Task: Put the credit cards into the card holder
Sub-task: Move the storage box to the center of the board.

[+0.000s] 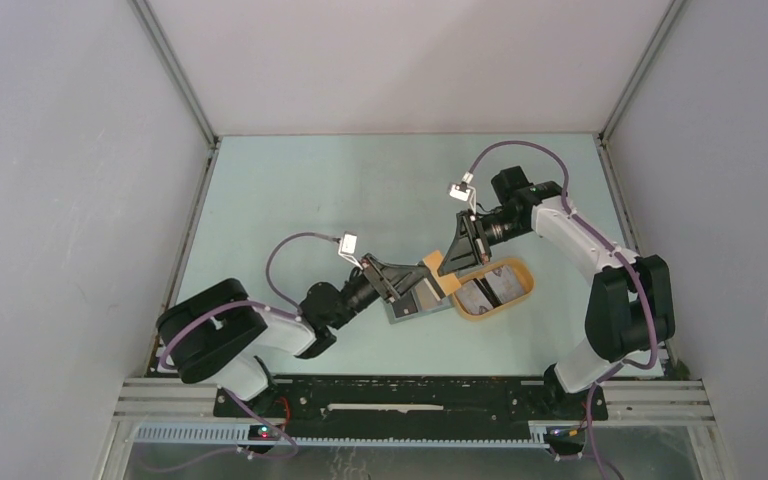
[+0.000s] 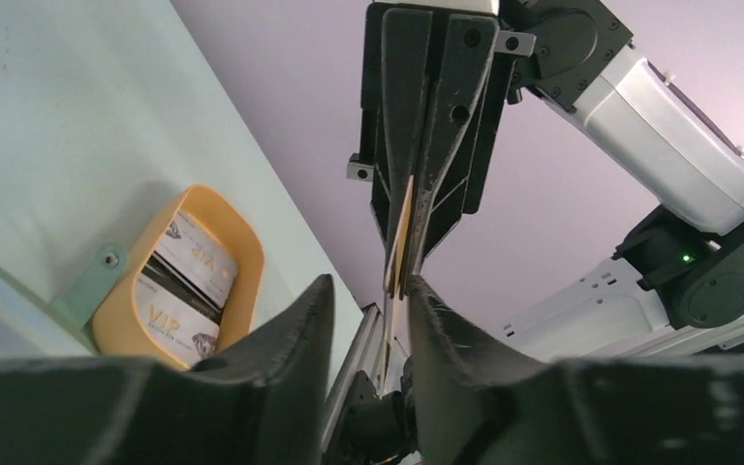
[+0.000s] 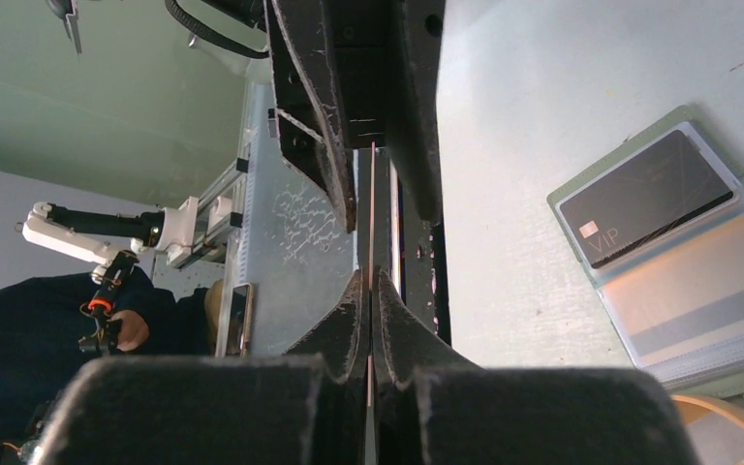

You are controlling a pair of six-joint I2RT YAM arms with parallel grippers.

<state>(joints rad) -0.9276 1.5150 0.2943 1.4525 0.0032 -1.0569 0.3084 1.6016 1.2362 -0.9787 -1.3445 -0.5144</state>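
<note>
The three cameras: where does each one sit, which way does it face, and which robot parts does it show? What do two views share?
Top external: above and behind the bases, facing down at the table; both arms and the tray show.
Left wrist: on the left arm, facing past its own fingers to the right hand, shut on a card edge-on.
Right wrist: on the right arm, facing past its own fingers to the left hand and the open card holder.
Shared: both wrist views show that card.

Card holder (image 3: 707,320) left of tray (image 2: 252,262); cards (image 2: 199,262) in tray.
</note>
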